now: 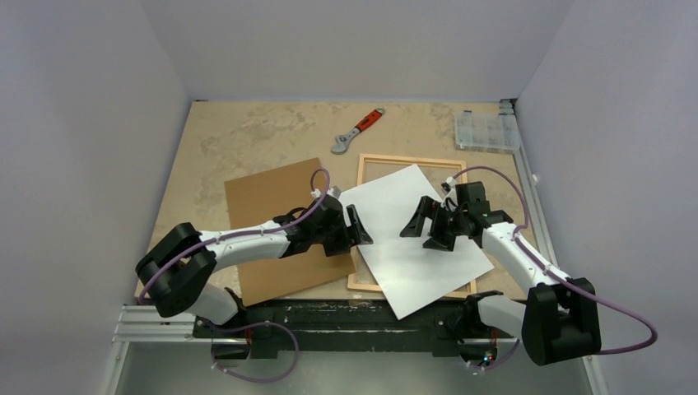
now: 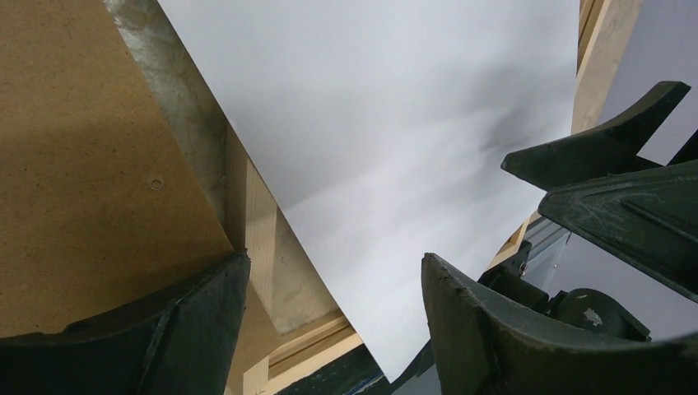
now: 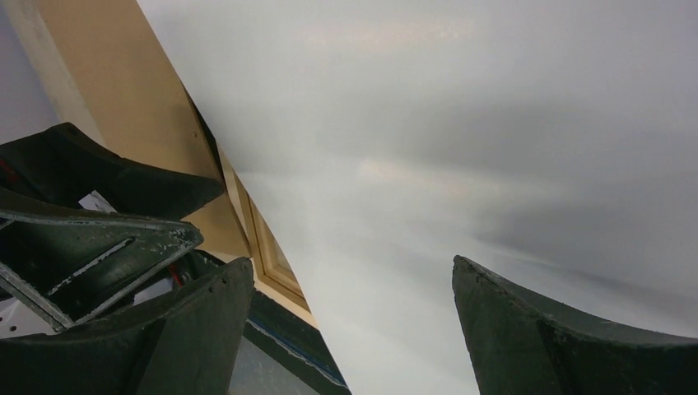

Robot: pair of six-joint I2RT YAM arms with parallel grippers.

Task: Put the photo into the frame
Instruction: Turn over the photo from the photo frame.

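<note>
Photo (image 1: 411, 239) lies white back up, skewed across frame (image 1: 407, 158), near corner overhanging frame's near rail. Left gripper (image 1: 360, 228) at photo's left edge, jaws apart, holding nothing. Right gripper (image 1: 426, 233) over photo's right half, jaws wide, empty.

Risks: one-sided push could rotate print further or slide it off frame; hard pinch may crease edge; corner may ride on rail instead of dropping in.

Brown backing board (image 1: 272, 206) just left, under left arm, crowds approach. Wrench (image 1: 356, 132) and clear parts box (image 1: 486, 130) at far side, well apart.

Photo (image 1: 403, 263) lies white back up, so I can't see its print; it covers most of frame (image 1: 411, 158) incl. glazing.
</note>
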